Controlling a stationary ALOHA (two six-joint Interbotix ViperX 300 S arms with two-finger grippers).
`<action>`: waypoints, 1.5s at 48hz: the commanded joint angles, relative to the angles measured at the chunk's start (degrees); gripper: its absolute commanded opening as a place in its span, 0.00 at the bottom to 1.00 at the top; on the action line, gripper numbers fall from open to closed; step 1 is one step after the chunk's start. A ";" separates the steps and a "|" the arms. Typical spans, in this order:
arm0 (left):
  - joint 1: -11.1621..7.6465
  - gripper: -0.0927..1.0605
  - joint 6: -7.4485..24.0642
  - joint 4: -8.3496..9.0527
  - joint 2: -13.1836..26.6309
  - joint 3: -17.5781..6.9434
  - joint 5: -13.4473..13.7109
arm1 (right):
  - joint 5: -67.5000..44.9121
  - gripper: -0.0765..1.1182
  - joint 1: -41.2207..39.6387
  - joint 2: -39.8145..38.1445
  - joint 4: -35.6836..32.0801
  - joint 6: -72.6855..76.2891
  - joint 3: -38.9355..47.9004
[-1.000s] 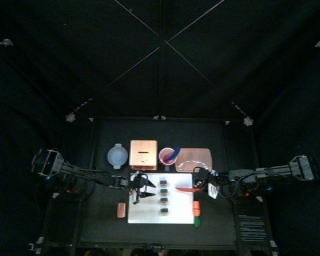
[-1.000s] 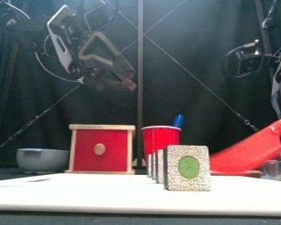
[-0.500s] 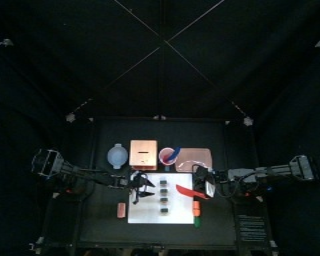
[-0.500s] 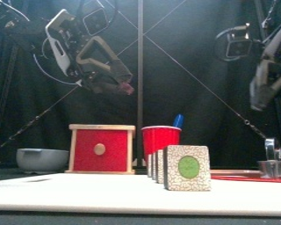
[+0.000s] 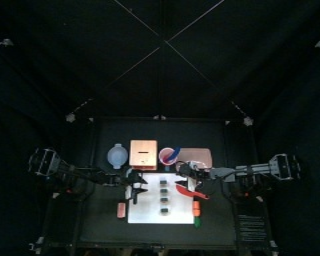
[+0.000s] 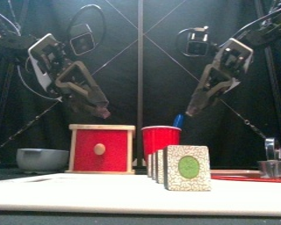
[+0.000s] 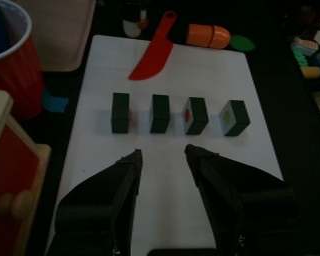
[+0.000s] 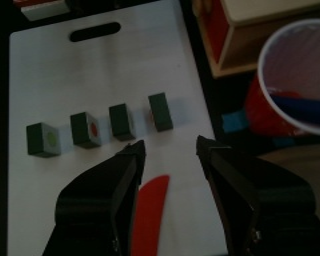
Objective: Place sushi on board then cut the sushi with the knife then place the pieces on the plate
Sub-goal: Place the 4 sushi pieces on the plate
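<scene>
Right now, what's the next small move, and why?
Probably lower the right gripper onto the end sushi piece just ahead of it: it is one of four cut pieces on the board, the knife lies beside them, and this gripper is open and empty.

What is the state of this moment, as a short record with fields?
sushi: four separate pieces in a row on the board
knife: red, lying on the board beside the pieces
left claw: open, empty, above the board
right claw: open, empty, above the board
cup: red, behind the board, blue knife inside
</scene>
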 commanded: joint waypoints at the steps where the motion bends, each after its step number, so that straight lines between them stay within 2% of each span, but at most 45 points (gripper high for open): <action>1: 0.70 0.76 0.00 -0.35 -2.55 0.79 -0.53 | -0.62 0.74 -0.18 3.43 -1.49 0.26 -3.87; 12: 2.55 0.76 0.18 -0.26 -3.69 2.64 -0.70 | -0.62 0.74 -0.44 12.30 -4.13 0.53 -9.58; 31: 2.72 0.76 0.18 -0.18 -3.60 2.90 -0.62 | 0.79 0.74 -0.53 20.65 -3.60 0.62 -15.12; 51: 2.72 0.76 0.18 -0.26 -3.60 3.08 -0.26 | 2.55 0.74 -0.09 23.38 -1.58 0.62 -15.82; 72: 2.72 0.76 0.00 -0.35 -3.52 3.34 -0.26 | 6.86 0.74 -0.44 19.86 -0.79 0.35 -15.03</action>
